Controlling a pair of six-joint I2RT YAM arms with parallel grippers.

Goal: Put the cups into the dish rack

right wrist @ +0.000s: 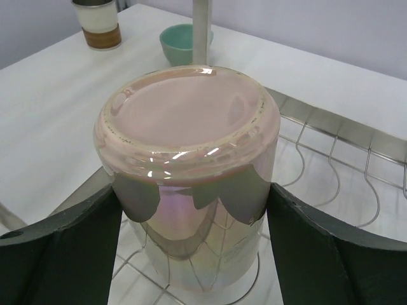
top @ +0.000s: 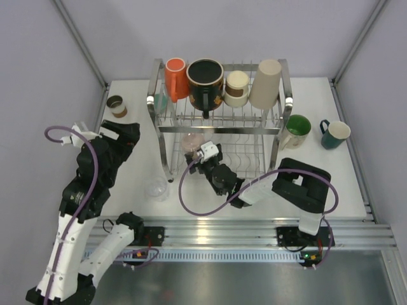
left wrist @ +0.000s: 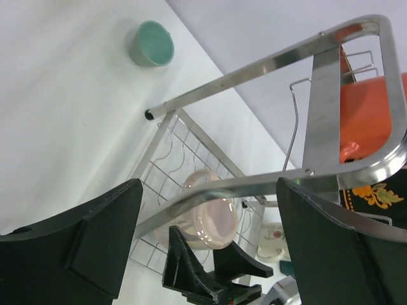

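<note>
My right claw [right wrist: 191, 190] reached into the lower tier of the dish rack [top: 219, 129], its two fingers pressed against opposite sides of the pink cup [right wrist: 191, 114]. I had that cup pinched. It was held upside down above the wire floor at the lower tier's left end. My left claw [left wrist: 206, 190] hung spread wide to the left of the rack with nothing between its fingers, pointing toward the rack's left end. On the upper tier four cups sat in a row: from left to right, the orange cup [top: 175, 77], the black patterned mug [top: 205, 81], the brown-cream paper cup [top: 237, 88] and the tall beige cup [top: 266, 82]. The rest stood on the white table [top: 350, 178]. A small teal cup [left wrist: 152, 43] was near the rack's left end, and a brown-banded cup [top: 116, 105] was farther left. A clear cup [top: 156, 189] sat just near of the rack's near left post. The green mug [top: 296, 131] stood just right of the rack, and the teal mug [top: 334, 134] stood right of that.
</note>
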